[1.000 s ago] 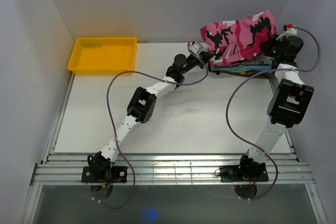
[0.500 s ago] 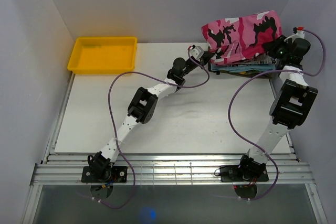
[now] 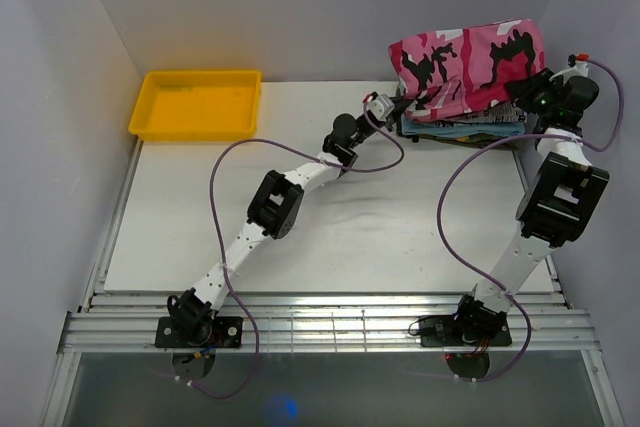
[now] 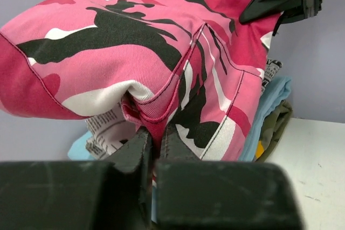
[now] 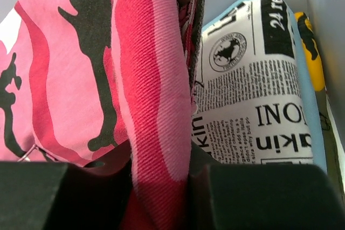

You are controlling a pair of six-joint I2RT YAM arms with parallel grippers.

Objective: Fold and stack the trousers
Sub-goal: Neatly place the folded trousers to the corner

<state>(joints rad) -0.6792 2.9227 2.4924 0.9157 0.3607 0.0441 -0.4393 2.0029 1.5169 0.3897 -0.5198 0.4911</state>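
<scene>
The folded pink camouflage trousers (image 3: 465, 62) hang between both grippers above a stack of folded clothes (image 3: 462, 125) at the table's far right corner. My left gripper (image 3: 392, 107) is shut on a lower left edge of the trousers (image 4: 161, 74); its fingers (image 4: 135, 149) pinch a red fold. My right gripper (image 3: 528, 87) is shut on the right edge of the trousers (image 5: 151, 79), cloth squeezed between its fingers (image 5: 215, 187). The newspaper-print garment (image 5: 259, 95) lies on top of the stack, just under the trousers.
A yellow tray (image 3: 197, 103) stands at the table's far left. The stack also holds light blue cloth (image 4: 269, 106) and an olive piece (image 4: 277, 127). The back wall and right wall are close to the stack. The white table (image 3: 330, 237) stretches in front.
Both grippers have carried the trousers a little to the right and up, over the stack. The grip on the cloth is unchanged.
</scene>
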